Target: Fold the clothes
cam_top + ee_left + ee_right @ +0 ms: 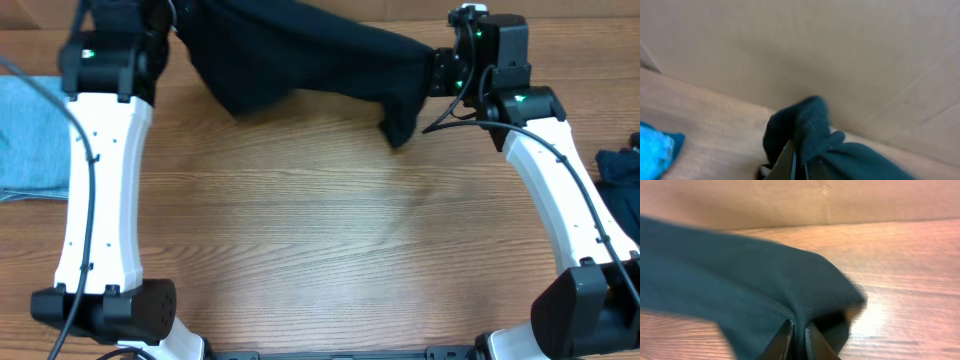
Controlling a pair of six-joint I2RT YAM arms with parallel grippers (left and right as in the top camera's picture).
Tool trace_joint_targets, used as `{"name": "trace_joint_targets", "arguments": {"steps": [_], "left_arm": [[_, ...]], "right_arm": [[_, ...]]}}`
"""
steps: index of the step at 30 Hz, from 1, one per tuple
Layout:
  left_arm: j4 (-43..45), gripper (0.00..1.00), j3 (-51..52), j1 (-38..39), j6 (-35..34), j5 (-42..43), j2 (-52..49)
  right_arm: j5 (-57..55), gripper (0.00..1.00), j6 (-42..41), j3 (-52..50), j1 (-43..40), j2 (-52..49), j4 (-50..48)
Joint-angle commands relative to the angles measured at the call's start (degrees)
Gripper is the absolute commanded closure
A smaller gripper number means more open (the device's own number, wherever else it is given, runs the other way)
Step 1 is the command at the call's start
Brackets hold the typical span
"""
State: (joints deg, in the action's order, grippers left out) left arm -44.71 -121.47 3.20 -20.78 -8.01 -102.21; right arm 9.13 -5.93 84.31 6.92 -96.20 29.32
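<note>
Grips the black T-shirt (300,50) at two places, lifted over the far part of the table (320,230). Pinches a bunched bit of the cloth tight in the left claw (799,164), with a lump of it poking up past the fingers. Closes the right claw (798,336) narrow on another edge, with small folds gathered just at the tips. Stretches the shirt between them like a band, sagging in the middle, with one corner hanging down close to the right claw. Cannot tell from above whether touching the wood there or just over it.

Probably held so in order to open the cloth out and find its shape before laying it down flat. Not yet at the folding itself, to judge from the crumpled hang. Needs both claws because of the width of the shirt, much greater than either claw.

Put aside at the left edge of the table: a light blue garment (30,130), lying fairly flat, well apart from the shirt. Put aside at the right edge: a dark navy garment (622,175), in a heap, only partly in view. Likely waiting for their turn, out of the working area in the middle.

Counted: two claws, both holding the same cloth. Counted: three garments, namely one black, one light blue, one dark navy. Only the black one in hand.
</note>
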Motion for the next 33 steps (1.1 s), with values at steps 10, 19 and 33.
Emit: {"name": "trace_joint_targets", "arguments": {"steps": [10,19,33], "left_arm": [[-9.1,0.96,-3.9,-3.2,3.3,-1.3,1.8],[-19.2,0.96,-3.9,-3.2,4.5,10.6,1.8],[-25.2,0.96,-16.5,3.9,8.8,21.9,4.5]], "right_arm": [[-2.0,0.89,0.4,0.7,-2.2,0.0,2.7],[5.8,0.85,0.4,0.7,-2.1,0.0,6.9],[16.0,0.71,0.4,0.7,-0.3,-6.1,3.9]]}}
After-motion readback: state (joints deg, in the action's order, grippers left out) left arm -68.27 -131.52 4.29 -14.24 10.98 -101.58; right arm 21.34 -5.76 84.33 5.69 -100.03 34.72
